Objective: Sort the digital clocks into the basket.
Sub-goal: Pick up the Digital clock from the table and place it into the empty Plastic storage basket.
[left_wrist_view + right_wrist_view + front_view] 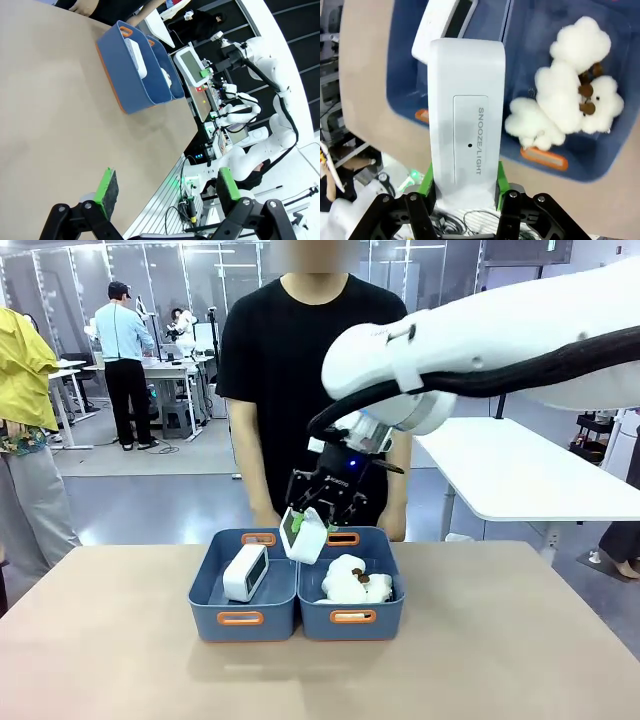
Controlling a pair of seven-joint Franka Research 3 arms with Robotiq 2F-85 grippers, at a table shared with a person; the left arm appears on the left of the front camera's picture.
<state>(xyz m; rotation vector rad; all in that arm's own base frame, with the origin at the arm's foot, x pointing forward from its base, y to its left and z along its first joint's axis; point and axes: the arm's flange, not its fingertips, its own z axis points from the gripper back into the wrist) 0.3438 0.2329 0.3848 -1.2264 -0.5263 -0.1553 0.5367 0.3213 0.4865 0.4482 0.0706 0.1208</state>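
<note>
Now we see the counter (pixel 110 640), a broad tan surface, with a person in a black shirt (pixel 300 370) standing at its far side. Our right arm (pixel 500 340) reaches in from the right, across the middle. On the counter sit two blue bins side by side, touching. The left bin (pixel 243 618) holds one clock (pixel 245 572), standing tilted against the bin's inner wall. The right bin (pixel 352 617) holds fluffy white sheep toys (pixel 355 582) with brown legs.

Our right tool (pixel 308 525) is clamped on the second clock (pixel 304 534), its green pads pressing the clock's two sides. That clock hangs tilted in the air, over the seam where the two bins meet. In the right wrist view its top faces the camera, with "SNOOZE/LIGHT" printed on it (pixel 466 125), and the first clock lies below it in the bin.

Our left tool (pixel 165 192) hangs above bare counter, well apart from the bins, its jaws spread wide with nothing between them.
</note>
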